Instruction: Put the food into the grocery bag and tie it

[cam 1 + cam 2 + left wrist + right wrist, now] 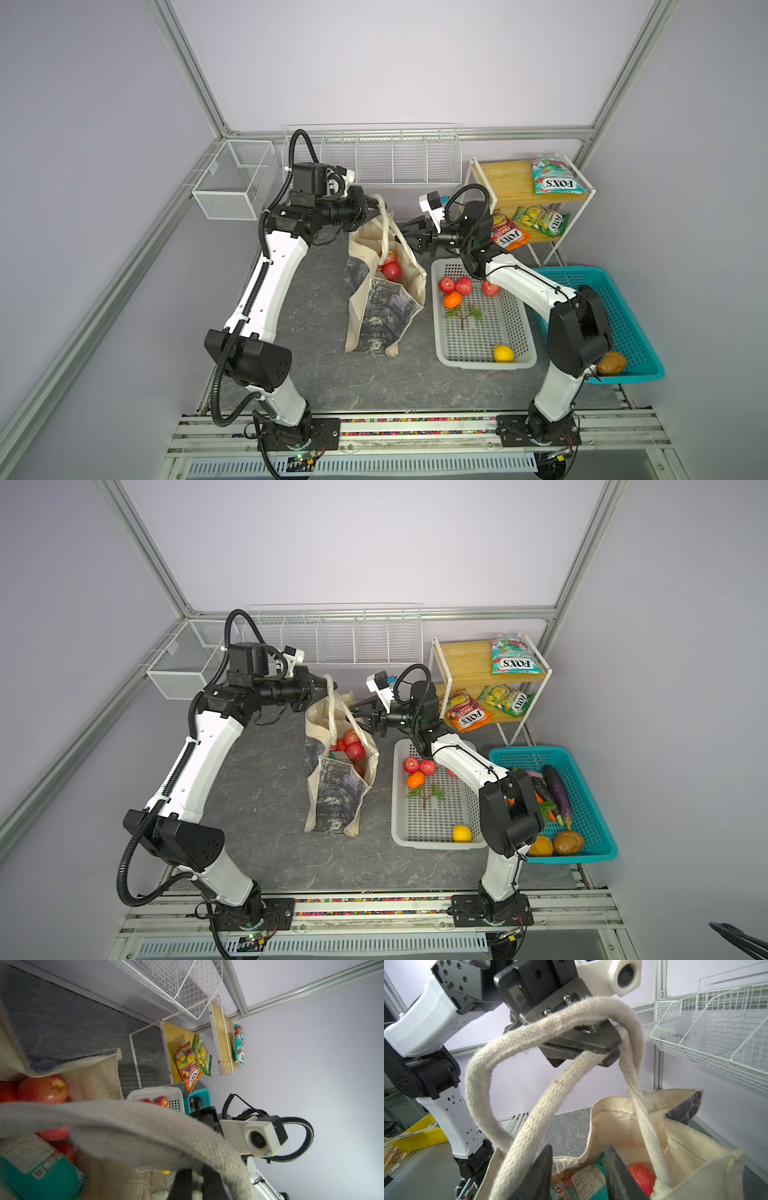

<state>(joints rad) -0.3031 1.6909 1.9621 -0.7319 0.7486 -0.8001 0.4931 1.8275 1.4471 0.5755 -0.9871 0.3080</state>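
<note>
Nearest, a smooth round yellow fruit (503, 353) lies at the near end of the white perforated plastic basket (436, 316). Red apples (447, 284) and an orange fruit (452, 299) sit at its far end, so by my reading the loading is only part done.

Left of the basket stands the grocery bag (382, 316), a limp cream canvas tote with a grey-black printed panel, slumped and creased with its mouth gaping. Inside are glossy red apples (391, 270) and a crinkly teal packet (41, 1167).

Farther back, the left gripper (371, 211) is clamped tight on a thick woven cream handle (477, 1084) above the bag's mouth. One strap runs through its jaws and another loops over it, but no knot is drawn, so the tying looks barely begun.

The right gripper (405, 236) hovers at the bag's right rim, its pointed black fingers partly spread with nothing between them.

Farthest right, a teal-and-red FOX'S packet (557, 174) rests on the wooden shelf (507, 183).
</note>
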